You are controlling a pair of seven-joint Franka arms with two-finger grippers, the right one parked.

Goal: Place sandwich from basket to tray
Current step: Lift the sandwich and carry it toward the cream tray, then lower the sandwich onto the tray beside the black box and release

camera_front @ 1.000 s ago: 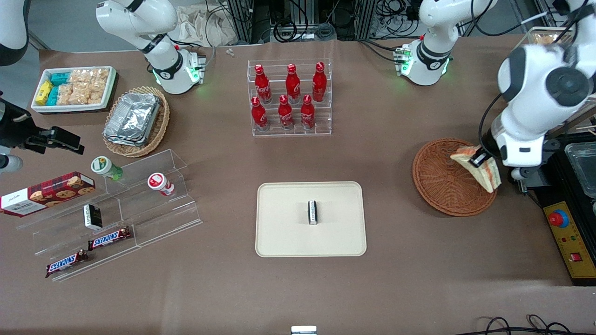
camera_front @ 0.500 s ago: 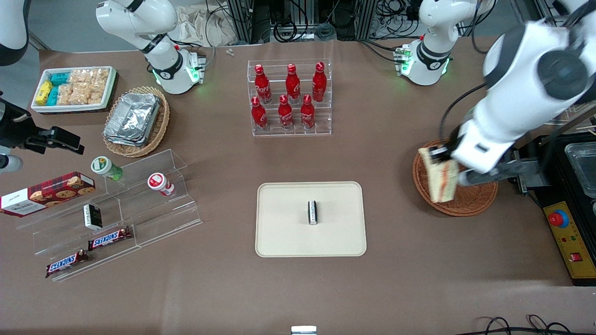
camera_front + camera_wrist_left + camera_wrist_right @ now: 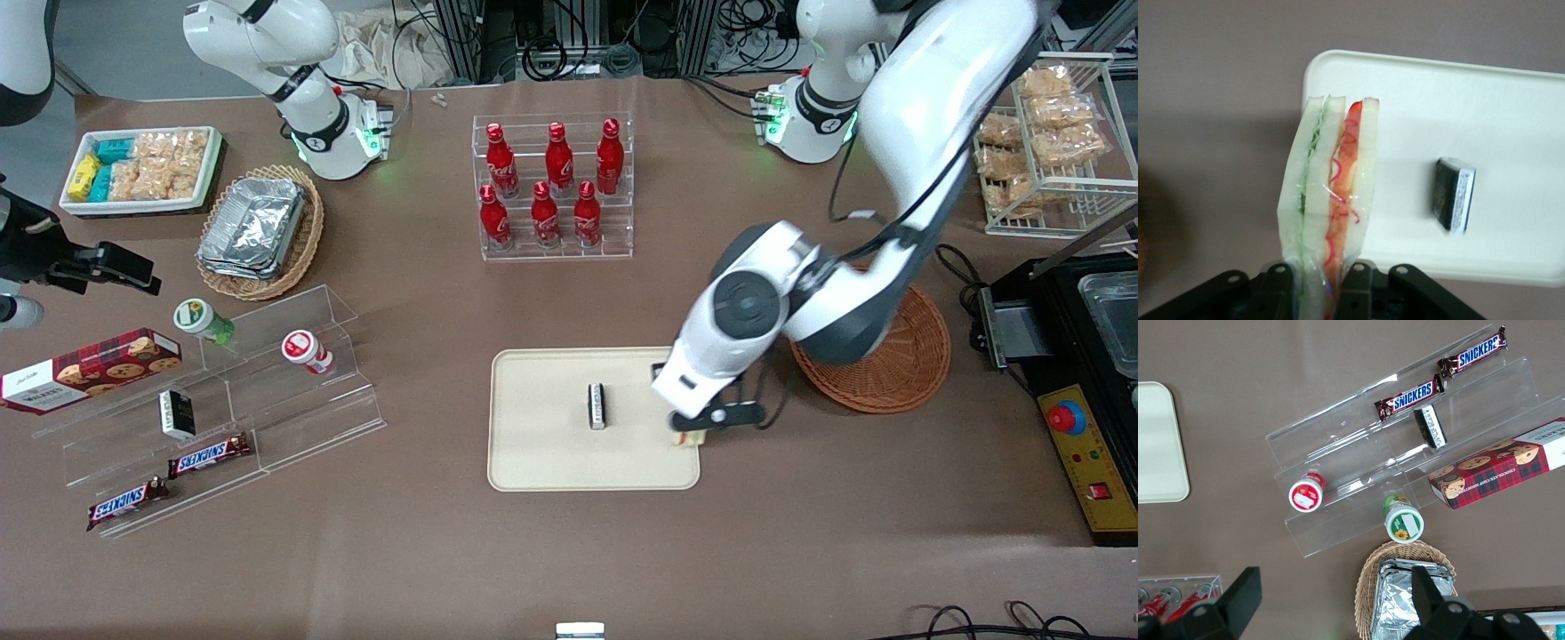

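Reaching over tray (image 3: 542,462) edge, jaws (image 3: 1318,280) clamped on upright sandwich (image 3: 1328,200).

A: What is seen at the parked arm's end?
B: A white bin (image 3: 142,169) of snack packets, a tan wicker basket (image 3: 247,289) of foil trays, and a clear stepped shelf (image 3: 267,391). Two Snickers bars (image 3: 210,455), a small black pack (image 3: 177,414), a green-lidded cup (image 3: 203,320), a red-lidded cup (image 3: 307,350) and a cookie box (image 3: 89,370) are held on it.
A: Middle?
B: Six red bottles (image 3: 556,187) are racked in a clear stand. A small dark packet (image 3: 597,406) is laid on the tray (image 3: 542,444).
A: Working arm's end?
B: A white wire rack (image 3: 1049,133) of snack bags is seen, and a black unit with a red button (image 3: 1064,418) nearer the camera.
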